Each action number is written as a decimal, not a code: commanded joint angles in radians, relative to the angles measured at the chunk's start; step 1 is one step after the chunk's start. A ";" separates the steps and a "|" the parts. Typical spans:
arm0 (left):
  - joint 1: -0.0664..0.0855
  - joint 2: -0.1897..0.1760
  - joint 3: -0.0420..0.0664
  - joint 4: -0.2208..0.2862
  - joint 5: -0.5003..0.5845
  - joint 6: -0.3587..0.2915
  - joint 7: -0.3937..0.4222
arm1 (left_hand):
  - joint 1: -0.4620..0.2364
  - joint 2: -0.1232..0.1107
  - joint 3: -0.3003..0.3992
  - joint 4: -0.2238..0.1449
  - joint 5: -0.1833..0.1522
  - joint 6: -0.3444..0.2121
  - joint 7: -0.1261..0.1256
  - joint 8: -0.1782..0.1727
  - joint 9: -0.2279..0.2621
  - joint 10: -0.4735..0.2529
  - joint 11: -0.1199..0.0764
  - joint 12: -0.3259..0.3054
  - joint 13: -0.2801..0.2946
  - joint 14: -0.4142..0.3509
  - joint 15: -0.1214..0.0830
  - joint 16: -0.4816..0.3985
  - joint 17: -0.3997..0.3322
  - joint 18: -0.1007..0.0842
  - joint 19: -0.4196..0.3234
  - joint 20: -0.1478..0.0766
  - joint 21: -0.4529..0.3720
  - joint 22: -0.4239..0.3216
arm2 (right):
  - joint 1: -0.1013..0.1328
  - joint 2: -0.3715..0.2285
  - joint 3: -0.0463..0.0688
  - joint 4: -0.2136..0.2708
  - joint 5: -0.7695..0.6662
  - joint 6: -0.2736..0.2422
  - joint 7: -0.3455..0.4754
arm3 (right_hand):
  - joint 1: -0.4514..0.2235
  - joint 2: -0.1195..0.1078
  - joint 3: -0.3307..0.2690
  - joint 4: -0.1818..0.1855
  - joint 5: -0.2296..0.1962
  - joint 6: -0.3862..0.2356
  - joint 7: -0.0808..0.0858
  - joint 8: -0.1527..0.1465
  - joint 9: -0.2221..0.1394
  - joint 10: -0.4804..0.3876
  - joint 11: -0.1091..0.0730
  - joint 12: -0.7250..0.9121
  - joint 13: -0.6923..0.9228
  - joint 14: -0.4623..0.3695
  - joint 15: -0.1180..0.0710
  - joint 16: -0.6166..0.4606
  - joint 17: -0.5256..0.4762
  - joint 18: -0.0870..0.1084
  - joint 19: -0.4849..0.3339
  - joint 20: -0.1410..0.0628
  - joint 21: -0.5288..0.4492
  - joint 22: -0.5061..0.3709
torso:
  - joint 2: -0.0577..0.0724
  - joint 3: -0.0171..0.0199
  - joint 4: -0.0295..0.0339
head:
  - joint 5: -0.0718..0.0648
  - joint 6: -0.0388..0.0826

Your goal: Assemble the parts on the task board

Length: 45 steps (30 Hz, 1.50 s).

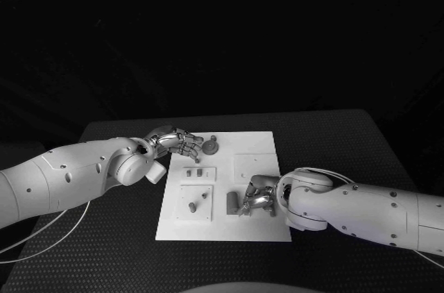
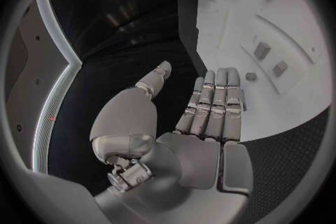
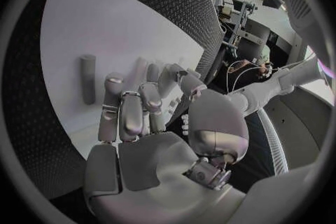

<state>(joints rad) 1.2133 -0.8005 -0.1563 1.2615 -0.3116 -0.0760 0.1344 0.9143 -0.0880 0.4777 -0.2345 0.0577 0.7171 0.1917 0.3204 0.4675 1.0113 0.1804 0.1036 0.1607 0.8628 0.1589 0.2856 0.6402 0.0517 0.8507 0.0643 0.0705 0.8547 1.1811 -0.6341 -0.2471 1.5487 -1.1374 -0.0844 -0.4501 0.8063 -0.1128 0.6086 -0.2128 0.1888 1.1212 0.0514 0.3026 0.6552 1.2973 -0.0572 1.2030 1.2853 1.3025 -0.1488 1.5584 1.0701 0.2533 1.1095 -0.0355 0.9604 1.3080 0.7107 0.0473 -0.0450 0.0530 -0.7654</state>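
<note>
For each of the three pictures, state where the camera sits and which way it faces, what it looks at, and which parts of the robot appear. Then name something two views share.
Head view: on the robot's head, facing down at the black table; shows the task board, both white arms, the left hand and the right hand.
Left wrist view: behind the left hand, facing along its straight fingers toward the board; the right hand appears beyond.
Right wrist view: behind the right hand, facing the board and a grey cylindrical part.
Shared: all views show the task board; head and left wrist views show both hands.
</note>
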 commanded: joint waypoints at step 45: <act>0.001 0.002 0.000 0.001 -0.007 0.015 0.004 | -0.007 -0.002 0.003 0.000 0.000 0.006 0.032 -0.005 -0.002 -0.002 0.000 -0.005 -0.001 -0.006 0.005 -0.006 0.003 0.006 -0.007 -0.001 -0.002 -0.002 | -0.008 0.027 0.001 -0.007 -0.095 -0.026 0.008 | 0.008 -0.036 0.017 0.020 0.000 0.004 0.004 -0.006 0.000 0.003 0.004 -0.002 0.004 -0.002 0.003 -0.004 0.004 0.009 0.016 0.001 -0.010 0.012 | 0.000 -0.0001 0.0007 | -0.004 0.002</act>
<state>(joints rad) 1.2133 -0.7998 -0.1564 1.2610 -0.3151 -0.0750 0.1315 0.9143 -0.0880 0.4777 -0.2345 0.0578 0.7170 0.1918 0.3204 0.4660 1.0113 0.1803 0.1036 0.1607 0.8602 0.1615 0.2856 0.6427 0.0462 0.8507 0.0643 0.0705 0.8541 1.1748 -0.6080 -0.2466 1.5423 -1.1939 -0.1072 -0.4395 0.8124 -0.1437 0.6268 -0.1993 0.1890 1.1242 0.0481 0.2990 0.6547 1.2970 -0.0570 1.1952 1.2886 1.3005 -0.1435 1.5585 1.0730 0.2458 1.1166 -0.0356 0.9564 1.3079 0.7107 0.0470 -0.0446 0.0483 -0.7629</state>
